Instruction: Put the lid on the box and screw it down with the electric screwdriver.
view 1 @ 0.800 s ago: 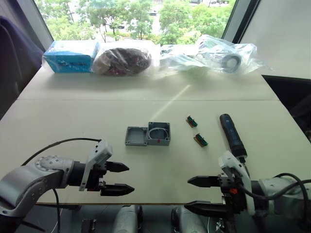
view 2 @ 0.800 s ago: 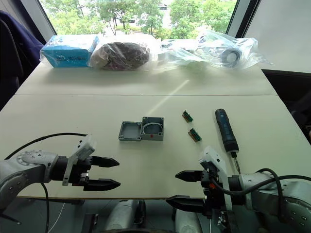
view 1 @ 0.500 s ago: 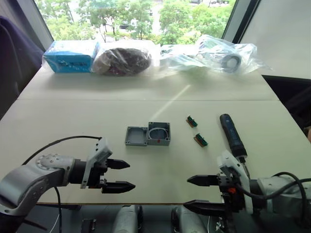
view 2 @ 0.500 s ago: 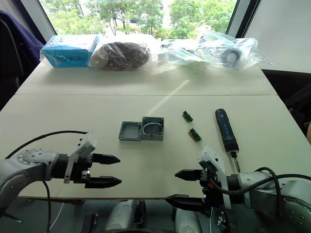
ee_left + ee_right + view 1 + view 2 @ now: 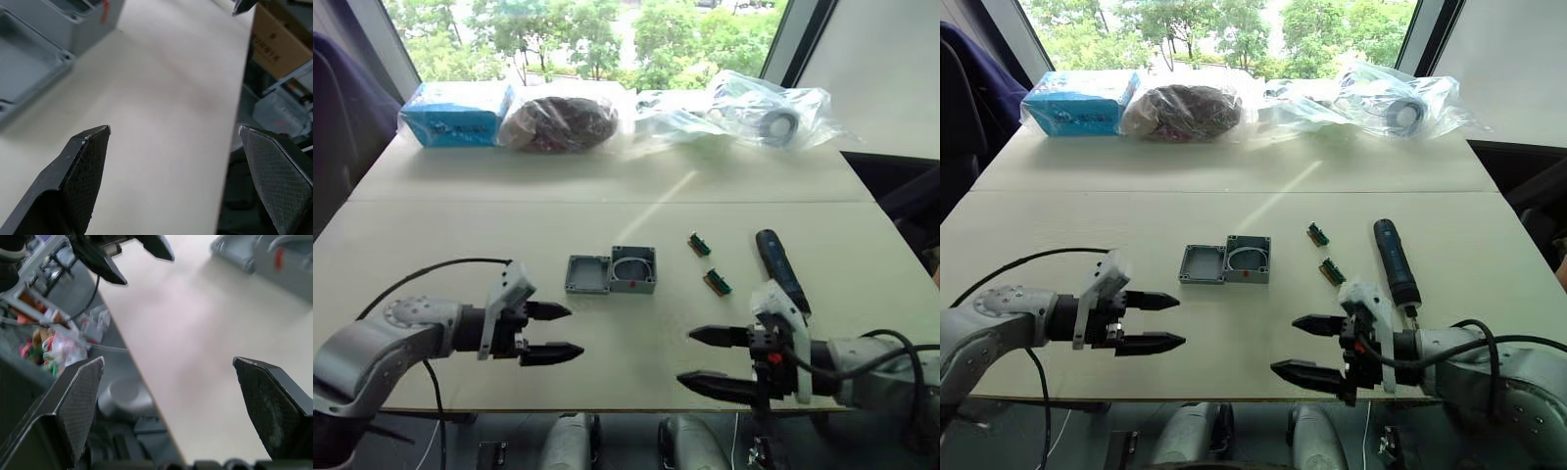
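While both claws hover low in the frame near the table's front edge, the left gripper and right gripper each stand wide apart, holding nothing. At centre frame the lid lies touching the box, to its left. Right of centre, the electric screwdriver lies just above the right gripper.

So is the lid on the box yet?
Not yet. The lid lies on the table beside the box, hollow side up, and the box is open on top.
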